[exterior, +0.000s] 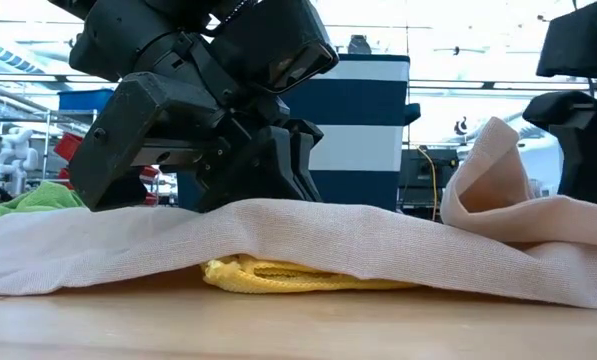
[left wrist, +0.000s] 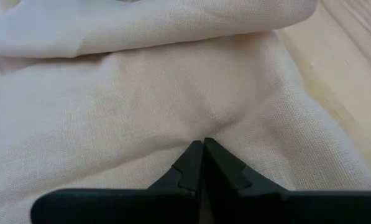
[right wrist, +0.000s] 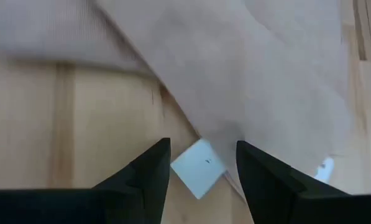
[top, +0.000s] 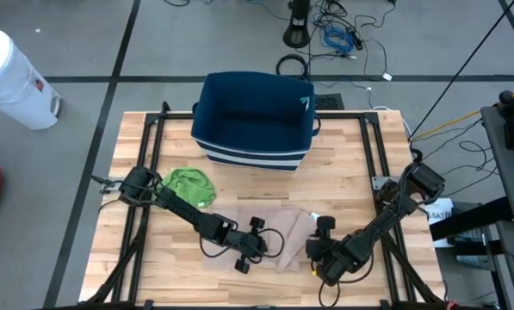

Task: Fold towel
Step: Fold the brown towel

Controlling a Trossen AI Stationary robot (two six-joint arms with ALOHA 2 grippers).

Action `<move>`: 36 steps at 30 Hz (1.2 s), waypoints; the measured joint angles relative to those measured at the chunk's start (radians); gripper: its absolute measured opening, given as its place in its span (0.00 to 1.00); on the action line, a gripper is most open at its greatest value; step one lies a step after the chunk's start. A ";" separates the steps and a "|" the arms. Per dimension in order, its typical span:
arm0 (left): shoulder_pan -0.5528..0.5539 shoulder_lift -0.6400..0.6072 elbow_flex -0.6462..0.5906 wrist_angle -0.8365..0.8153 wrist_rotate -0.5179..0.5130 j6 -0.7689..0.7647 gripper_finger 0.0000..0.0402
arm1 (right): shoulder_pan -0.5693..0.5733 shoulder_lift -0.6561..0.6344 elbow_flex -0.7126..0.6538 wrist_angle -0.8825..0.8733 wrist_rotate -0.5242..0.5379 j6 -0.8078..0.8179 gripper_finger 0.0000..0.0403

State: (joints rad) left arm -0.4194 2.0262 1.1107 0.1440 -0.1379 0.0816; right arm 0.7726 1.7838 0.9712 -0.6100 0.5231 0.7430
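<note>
A beige towel (top: 269,232) lies crumpled on the wooden table, near its front edge. In the low view its right part stands up in a loose fold (exterior: 493,175), and something yellow (exterior: 278,275) lies under it. My left gripper (top: 272,243) sits shut on the towel's middle (left wrist: 173,93). My right gripper (top: 315,238) hovers open at the towel's right edge. Its fingers (right wrist: 151,171) stand on either side of a white label (right wrist: 197,169) at a towel corner, with table showing below. My left gripper is shut on the towel's upper layer near its middle, at a small pucker (left wrist: 204,134) where creases run together at the fingertips. The fingers slant down from the table's left. The towel stays lying on the table, slack around the hold.
A dark blue basket (top: 255,120) with white stripes stands at the table's far middle. A green cloth (top: 190,185) lies bunched at the left, beside my left arm. Bare wood lies in front of the towel and to its right.
</note>
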 joint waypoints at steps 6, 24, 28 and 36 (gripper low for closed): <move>-0.003 0.000 0.000 0.000 0.000 -0.001 0.06 | -0.014 -0.044 -0.001 -0.062 -0.004 -0.068 0.42; -0.003 0.000 0.000 0.000 0.002 -0.001 0.06 | -0.114 -0.096 -0.137 0.121 -0.164 -0.230 0.41; -0.003 0.000 0.000 0.000 0.004 -0.001 0.06 | -0.130 -0.095 -0.139 0.130 -0.184 -0.263 0.34; -0.007 0.000 0.000 0.002 0.003 0.000 0.06 | -0.177 -0.092 -0.141 0.152 -0.214 -0.325 0.04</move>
State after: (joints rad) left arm -0.4264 2.0258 1.1103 0.1463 -0.1345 0.0815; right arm 0.5953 1.6920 0.8299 -0.4583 0.3089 0.4178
